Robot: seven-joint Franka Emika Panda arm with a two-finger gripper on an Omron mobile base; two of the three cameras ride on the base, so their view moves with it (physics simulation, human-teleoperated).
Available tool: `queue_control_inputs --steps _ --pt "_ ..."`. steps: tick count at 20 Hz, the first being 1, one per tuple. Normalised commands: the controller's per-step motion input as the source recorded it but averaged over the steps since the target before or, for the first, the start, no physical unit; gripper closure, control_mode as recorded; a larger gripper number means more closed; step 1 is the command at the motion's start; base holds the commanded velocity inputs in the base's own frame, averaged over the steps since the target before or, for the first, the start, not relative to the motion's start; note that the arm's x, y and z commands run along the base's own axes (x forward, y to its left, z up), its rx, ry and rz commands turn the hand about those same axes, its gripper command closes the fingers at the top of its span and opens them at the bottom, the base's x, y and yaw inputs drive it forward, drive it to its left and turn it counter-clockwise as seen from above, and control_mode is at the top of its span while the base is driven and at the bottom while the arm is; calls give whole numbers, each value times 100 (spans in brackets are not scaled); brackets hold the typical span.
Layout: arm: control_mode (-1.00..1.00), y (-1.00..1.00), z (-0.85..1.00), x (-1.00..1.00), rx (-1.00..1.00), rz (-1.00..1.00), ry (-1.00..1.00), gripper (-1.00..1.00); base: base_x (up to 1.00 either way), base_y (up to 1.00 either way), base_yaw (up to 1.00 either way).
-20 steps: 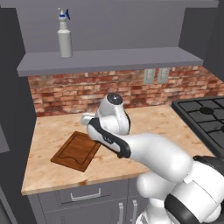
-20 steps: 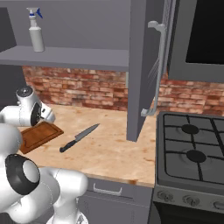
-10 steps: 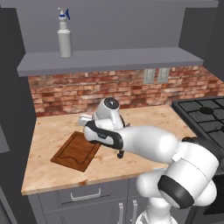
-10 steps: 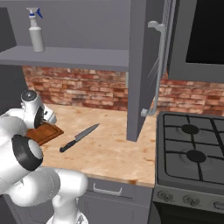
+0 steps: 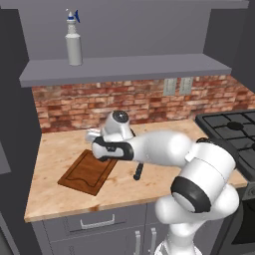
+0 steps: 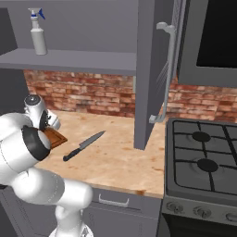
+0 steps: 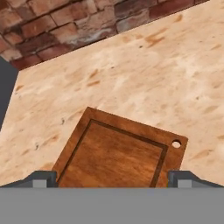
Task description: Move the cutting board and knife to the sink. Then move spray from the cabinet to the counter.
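Hovering: the jaws stand spread wide and empty above the cutting board [image 7: 114, 153], one dark tip off each long side of it in the hand view.
Jaws position: the gripper [image 7: 112, 178] points down at the board; in the left base view the hand sits over the board's far right corner.
Cutting board: lies flat on the table [image 5: 60, 154], turned at an angle to the table's front edge; its edge groove and a small hole near one corner show in the hand view.
Knife: the knife [image 6: 84, 145] lies flat on the table just right of the board, apart from it, black handle toward the front edge and blade pointing toward the brick wall [image 6: 92, 95].
Spray: the spray [image 5: 73, 39] stands upright on the grey shelf [image 5: 124, 67] above the table, toward its left end.
Cabinet: the cabinet [image 6: 152, 69] has its door swung open, bar handle facing the stove [image 6: 203, 162].
Stove: at the table's right end.
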Motion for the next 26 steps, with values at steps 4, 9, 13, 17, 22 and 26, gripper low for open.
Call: queue_control_inputs --steps 4,9,13,17,22,26 --pt "-100 11 -1 29 -9 0 5 -100 0 0 0" --pt "-100 10 -8 24 -13 0 1 -100 0 0 0" --pt "-100 7 -8 19 -12 0 1 -100 0 0 0" --pt "-100 5 -5 17 -5 0 0 -100 0 0 0" --pt "-100 2 -1 9 0 0 0 -100 0 0 0" --pt "-100 2 -1 8 0 0 0 -100 0 0 0"
